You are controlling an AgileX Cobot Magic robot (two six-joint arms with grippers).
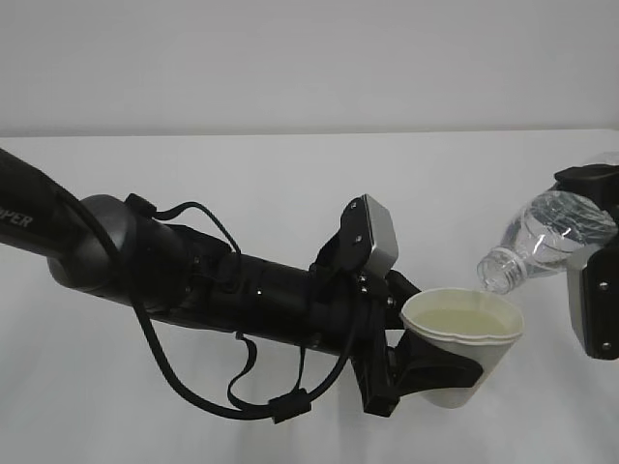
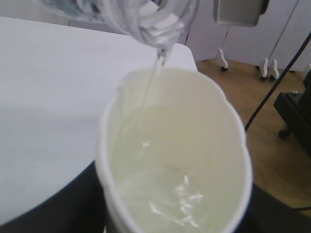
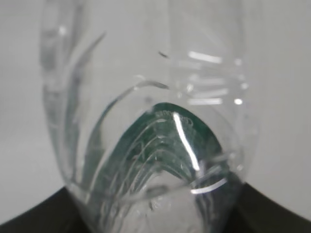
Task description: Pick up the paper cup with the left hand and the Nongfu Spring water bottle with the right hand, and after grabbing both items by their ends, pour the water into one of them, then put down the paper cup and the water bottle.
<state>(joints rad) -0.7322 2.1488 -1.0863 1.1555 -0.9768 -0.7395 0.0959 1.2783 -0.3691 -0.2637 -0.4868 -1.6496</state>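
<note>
Stretched nearly level across the foreground from the left, the left hand (image 1: 411, 362) is the bulkiest thing in the exterior view, cables looping beneath it and a grey square block at its wrist. Its black jaws clasp the paper cup (image 1: 462, 348) low on its wall, holding it upright above the white table (image 1: 242, 184). At the right edge, the right hand (image 1: 592, 261) grips the Nongfu Spring water bottle (image 1: 544, 242) by its base end, the bottle tilted with its capless neck down-left, just over the cup's rim. From the left wrist view, the water (image 2: 154, 80) falls as a thin stream and pools inside the cup.
</note>
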